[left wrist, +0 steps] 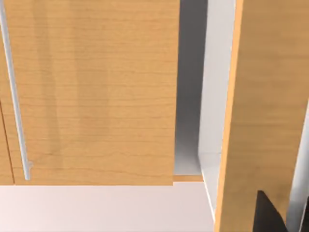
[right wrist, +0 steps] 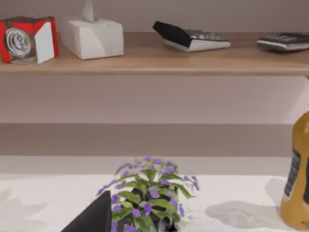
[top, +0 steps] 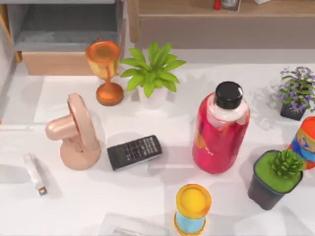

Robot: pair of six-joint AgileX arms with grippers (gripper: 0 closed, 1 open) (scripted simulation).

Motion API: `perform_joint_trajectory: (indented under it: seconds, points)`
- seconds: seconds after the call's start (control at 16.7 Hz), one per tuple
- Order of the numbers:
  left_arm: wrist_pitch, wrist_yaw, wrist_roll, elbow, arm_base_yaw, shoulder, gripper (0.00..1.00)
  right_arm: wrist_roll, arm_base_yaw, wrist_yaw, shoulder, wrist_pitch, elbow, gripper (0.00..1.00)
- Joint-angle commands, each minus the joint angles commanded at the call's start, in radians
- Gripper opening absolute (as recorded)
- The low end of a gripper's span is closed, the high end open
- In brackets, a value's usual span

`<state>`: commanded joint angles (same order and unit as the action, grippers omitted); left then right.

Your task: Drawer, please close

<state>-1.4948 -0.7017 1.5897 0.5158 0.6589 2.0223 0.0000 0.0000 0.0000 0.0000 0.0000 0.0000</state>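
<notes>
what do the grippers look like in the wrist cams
Little of them is in frame. The left gripper appears as a dark, nearly black, angular wedge, plain and matte. The right gripper is likewise a black triangular tip. No cables or markings can be made out.

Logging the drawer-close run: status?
Left gripper by the drawer front. Drawer out, pale side showing. Right gripper parked in front of purple plant. No obstruction seen at the drawer.
</notes>
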Motion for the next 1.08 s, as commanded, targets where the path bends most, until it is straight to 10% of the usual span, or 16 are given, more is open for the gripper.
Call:
perform_joint_trajectory:
  seconds: [1.08]
  points:
    - [0.133, 0.120, -0.009, 0.218, -0.119, 0.101, 0.00, 0.000, 0.000, 0.000, 0.000, 0.000, 0.000, 1.00]
